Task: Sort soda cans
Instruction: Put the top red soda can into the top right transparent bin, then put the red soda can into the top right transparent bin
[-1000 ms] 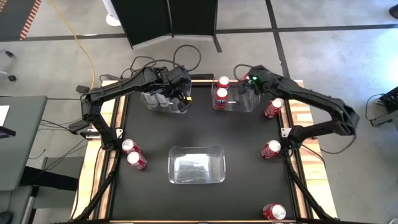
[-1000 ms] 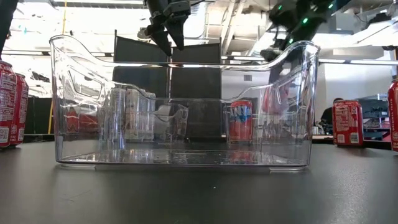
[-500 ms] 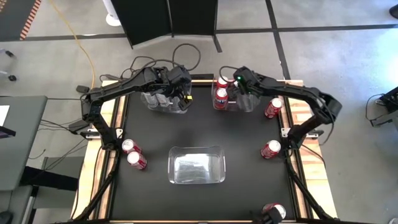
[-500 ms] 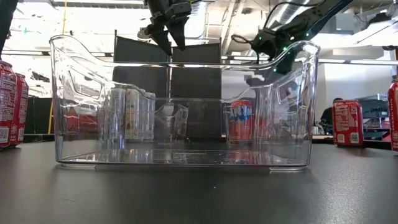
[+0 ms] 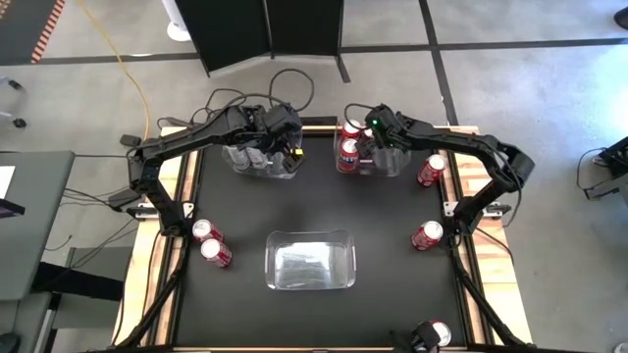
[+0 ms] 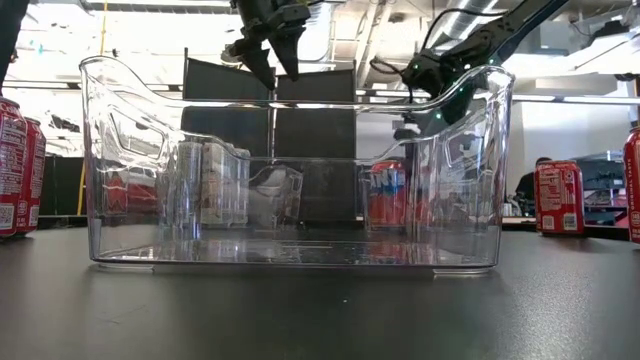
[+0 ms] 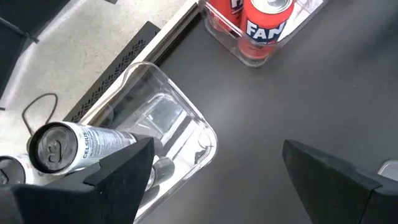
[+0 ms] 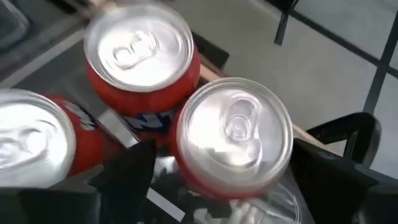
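Note:
At the table's far right, a clear bin (image 5: 388, 162) holds three red soda cans (image 8: 140, 53). My right gripper (image 8: 224, 180) is low over that bin and open. Its fingers stand on either side of the nearest red can (image 8: 235, 134), which is upright with its silver top showing. My left gripper (image 7: 214, 180) hangs open above the far-left clear bin (image 5: 257, 162), with nothing between its fingers. That bin holds silver-grey cans (image 7: 62, 146). Loose red cans (image 5: 430, 170) stand on the black tabletop.
An empty clear bin (image 5: 310, 260) sits in the middle near the front. Red cans stand at the left edge (image 5: 208, 241), at the right edge (image 5: 427, 235) and at the near right corner (image 5: 432, 333). Open black tabletop lies between the bins.
My right gripper has come down and moved a little toward the table's left, into the far-right bin beside the red cans there, and its wrist has rolled. My left gripper has kept its place above the far-left bin.

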### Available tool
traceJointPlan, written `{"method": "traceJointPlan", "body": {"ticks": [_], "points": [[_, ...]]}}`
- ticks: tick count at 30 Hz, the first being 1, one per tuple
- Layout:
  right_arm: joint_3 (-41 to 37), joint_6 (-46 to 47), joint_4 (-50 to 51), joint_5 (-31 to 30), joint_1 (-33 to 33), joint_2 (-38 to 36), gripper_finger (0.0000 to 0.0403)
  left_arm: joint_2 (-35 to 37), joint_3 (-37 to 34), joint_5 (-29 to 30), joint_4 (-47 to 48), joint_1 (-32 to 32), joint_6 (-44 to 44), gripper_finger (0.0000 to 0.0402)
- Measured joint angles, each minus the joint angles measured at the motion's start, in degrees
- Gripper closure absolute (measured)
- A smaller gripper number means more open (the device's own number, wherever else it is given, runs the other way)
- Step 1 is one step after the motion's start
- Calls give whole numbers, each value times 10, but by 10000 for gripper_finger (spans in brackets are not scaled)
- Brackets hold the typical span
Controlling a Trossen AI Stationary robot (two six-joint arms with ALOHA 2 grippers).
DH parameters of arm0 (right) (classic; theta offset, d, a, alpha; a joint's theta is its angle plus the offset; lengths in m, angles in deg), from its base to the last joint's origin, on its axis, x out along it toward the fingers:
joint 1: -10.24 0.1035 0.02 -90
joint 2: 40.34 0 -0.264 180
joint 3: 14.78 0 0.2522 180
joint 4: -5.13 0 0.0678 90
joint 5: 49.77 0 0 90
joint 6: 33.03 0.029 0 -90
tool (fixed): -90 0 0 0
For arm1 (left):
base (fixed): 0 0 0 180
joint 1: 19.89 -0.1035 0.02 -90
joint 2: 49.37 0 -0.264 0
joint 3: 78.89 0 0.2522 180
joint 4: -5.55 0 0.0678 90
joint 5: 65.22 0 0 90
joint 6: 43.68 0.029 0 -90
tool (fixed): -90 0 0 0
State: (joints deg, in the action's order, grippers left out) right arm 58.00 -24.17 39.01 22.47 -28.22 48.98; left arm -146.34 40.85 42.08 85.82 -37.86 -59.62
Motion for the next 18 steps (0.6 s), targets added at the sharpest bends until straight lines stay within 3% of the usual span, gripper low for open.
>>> {"method": "traceJointPlan", "body": {"ticks": [3,8,11,18], "points": [[0,-1,-2,0,-2,-26,11,0,0,0,-1,0,-6,50],[1,-12,8,1,-11,-90,12,-6,0,0,-9,0,-12,50],[35,-1,106,36,-27,-138,12,-12,0,-2,-29,0,-22,50],[154,41,378,199,-65,-224,11,-15,0,-36,-113,28,-16,50]]}}
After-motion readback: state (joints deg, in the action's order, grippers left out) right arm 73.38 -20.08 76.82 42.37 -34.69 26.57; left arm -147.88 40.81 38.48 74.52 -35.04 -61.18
